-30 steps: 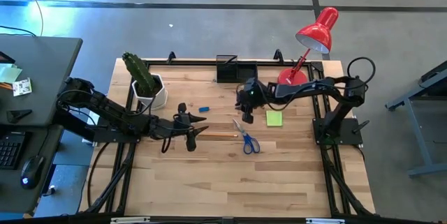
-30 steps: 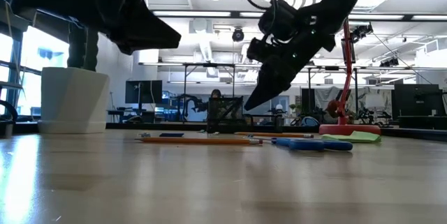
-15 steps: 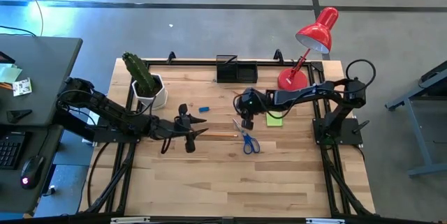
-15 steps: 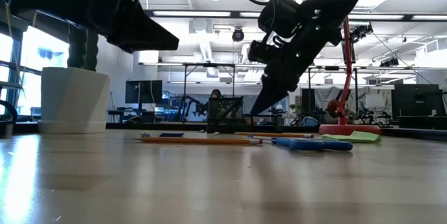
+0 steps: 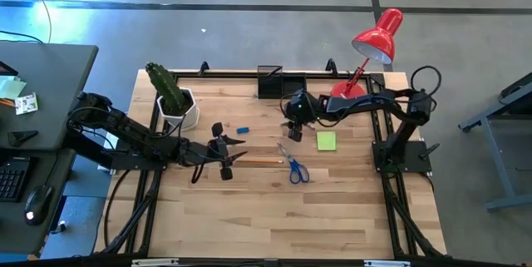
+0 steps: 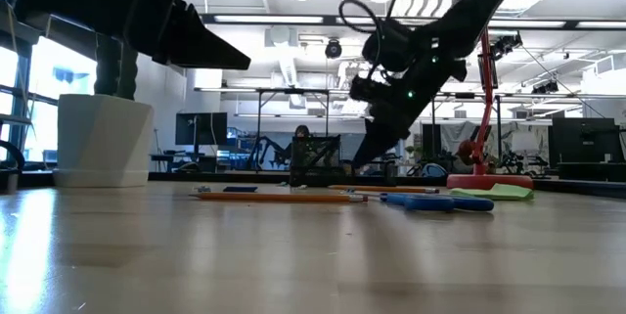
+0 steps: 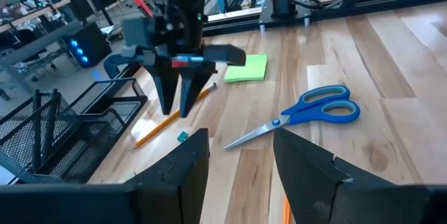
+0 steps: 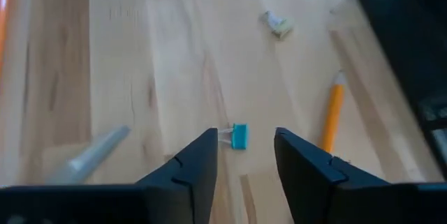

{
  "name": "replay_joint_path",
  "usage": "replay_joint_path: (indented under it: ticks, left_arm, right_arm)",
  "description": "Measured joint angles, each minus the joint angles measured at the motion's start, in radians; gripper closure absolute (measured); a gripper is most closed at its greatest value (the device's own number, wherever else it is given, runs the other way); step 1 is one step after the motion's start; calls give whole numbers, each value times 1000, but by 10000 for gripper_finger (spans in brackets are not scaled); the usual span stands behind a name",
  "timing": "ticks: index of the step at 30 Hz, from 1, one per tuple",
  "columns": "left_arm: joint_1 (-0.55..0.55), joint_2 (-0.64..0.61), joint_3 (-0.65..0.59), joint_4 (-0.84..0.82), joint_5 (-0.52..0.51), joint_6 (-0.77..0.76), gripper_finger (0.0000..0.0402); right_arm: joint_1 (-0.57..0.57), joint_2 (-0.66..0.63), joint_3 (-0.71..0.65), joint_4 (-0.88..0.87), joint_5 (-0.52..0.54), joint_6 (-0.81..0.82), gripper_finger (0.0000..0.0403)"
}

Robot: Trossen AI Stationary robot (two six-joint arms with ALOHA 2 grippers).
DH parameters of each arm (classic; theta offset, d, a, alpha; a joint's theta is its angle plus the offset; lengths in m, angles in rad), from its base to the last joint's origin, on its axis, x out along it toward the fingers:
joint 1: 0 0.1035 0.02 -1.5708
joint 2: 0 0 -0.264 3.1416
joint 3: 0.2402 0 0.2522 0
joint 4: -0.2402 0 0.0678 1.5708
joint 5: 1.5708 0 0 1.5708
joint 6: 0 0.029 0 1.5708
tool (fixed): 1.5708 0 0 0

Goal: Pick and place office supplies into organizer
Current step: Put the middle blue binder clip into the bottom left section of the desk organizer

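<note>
My right gripper (image 5: pixel 291 132) hangs open, slanting down over the table's far middle, just short of the black organizer (image 5: pixel 281 82). Below and between its fingers a tiny blue clip (image 8: pixel 239 137) lies flat on the wood, untouched. An orange pencil (image 8: pixel 332 119) lies beside the clip. Blue-handled scissors (image 5: pixel 296 169), a lime-green sticky pad (image 5: pixel 326 140), a second pencil (image 5: pixel 264 161) and a small blue block (image 5: pixel 243 131) lie flat on the table. My left gripper (image 5: pixel 239 150) hovers open left of the scissors, pointing toward the table's right, with nothing between its fingers.
A potted cactus in a white pot (image 5: pixel 176 105) stands at the far left. A red desk lamp (image 5: pixel 370 51) stands at the far right, close behind my right arm. A small pale scrap (image 8: pixel 278 23) lies on the wood. The near half of the table is bare wood.
My right gripper has swung a little toward the table's near edge over the scissors' tips, then back toward the far edge and the organizer, sinking slightly. The supplies have stayed where they lay.
</note>
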Motion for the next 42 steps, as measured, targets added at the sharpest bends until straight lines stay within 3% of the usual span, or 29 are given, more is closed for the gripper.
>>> replay_joint_path:
  ticks: [4, 22, 39, 42]
  left_arm:
    - [0, 0, 0, 1, 0, 2, 252]
    - [-1, 0, 0, -1, 3, 0, 252]
    - [-1, 0, 0, -6, 3, -11, 252]
    - [-1, 0, 0, -6, 3, -11, 252]
  right_arm:
    - [-1, 31, 0, 36, -2, -62, 277]
    - [-12, 91, 0, 65, -3, 15, 279]
    - [-14, 91, 0, 68, -115, 64, 279]
    - [-15, 91, 0, 83, -227, 103, 279]
